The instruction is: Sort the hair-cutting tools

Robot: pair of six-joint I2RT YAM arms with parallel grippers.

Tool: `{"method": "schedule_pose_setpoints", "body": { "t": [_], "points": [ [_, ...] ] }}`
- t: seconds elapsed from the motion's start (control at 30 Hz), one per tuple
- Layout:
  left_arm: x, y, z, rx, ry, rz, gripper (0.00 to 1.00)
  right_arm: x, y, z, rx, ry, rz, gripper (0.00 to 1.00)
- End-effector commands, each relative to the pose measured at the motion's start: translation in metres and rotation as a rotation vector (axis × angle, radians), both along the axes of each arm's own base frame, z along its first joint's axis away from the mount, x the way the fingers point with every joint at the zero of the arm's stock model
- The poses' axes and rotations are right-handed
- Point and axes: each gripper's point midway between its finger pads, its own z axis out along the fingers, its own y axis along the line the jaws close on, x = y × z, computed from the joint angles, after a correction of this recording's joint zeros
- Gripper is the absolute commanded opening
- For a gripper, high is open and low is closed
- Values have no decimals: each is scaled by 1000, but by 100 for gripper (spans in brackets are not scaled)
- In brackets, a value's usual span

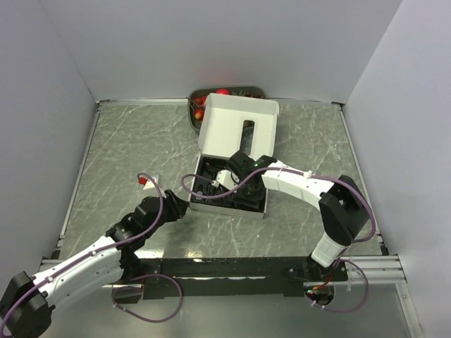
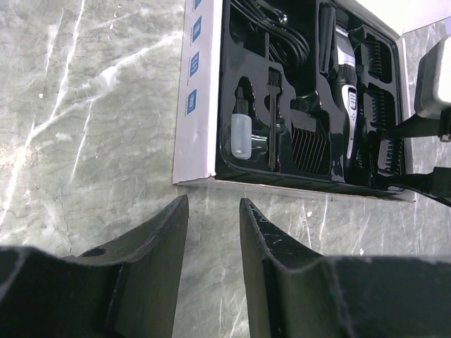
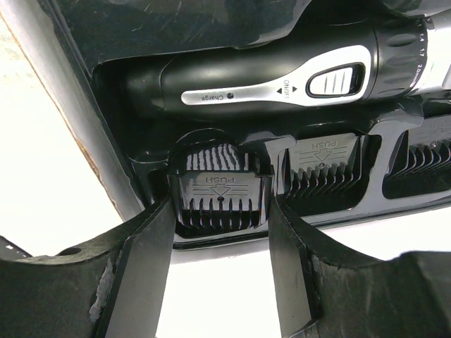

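Note:
The white box lies open at mid-table, and its black insert holds the hair-cutting tools. The black-and-silver clipper lies in its slot beside a row of comb guards. My right gripper reaches into the insert. Its fingers press both sides of the end comb guard, which sits in its pocket. A second guard is next to it. My left gripper hovers open over the marble table, just short of the box's near wall, with nothing between its fingers.
The insert also holds a small oil bottle, a thin brush, a larger comb guard and a coiled cord. A tray of fruit sits behind the lid at the back wall.

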Motion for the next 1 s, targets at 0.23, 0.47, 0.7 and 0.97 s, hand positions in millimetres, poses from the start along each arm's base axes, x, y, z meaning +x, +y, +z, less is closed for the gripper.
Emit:
{"method": "schedule_pose_setpoints", "body": {
  "t": [0.23, 0.47, 0.7, 0.97],
  "points": [
    [9, -6, 22, -44, -56, 10, 41, -17, 3, 32, 28, 10, 12, 58],
    [9, -6, 21, -42, -54, 8, 41, -19, 7, 40, 47, 4, 17, 61],
    [9, -6, 21, -41, -54, 8, 41, -18, 7, 44, 47, -9, 21, 100],
    [8, -5, 22, -41, -56, 9, 41, -12, 11, 45, 48, -24, 25, 100]
  ]
}}
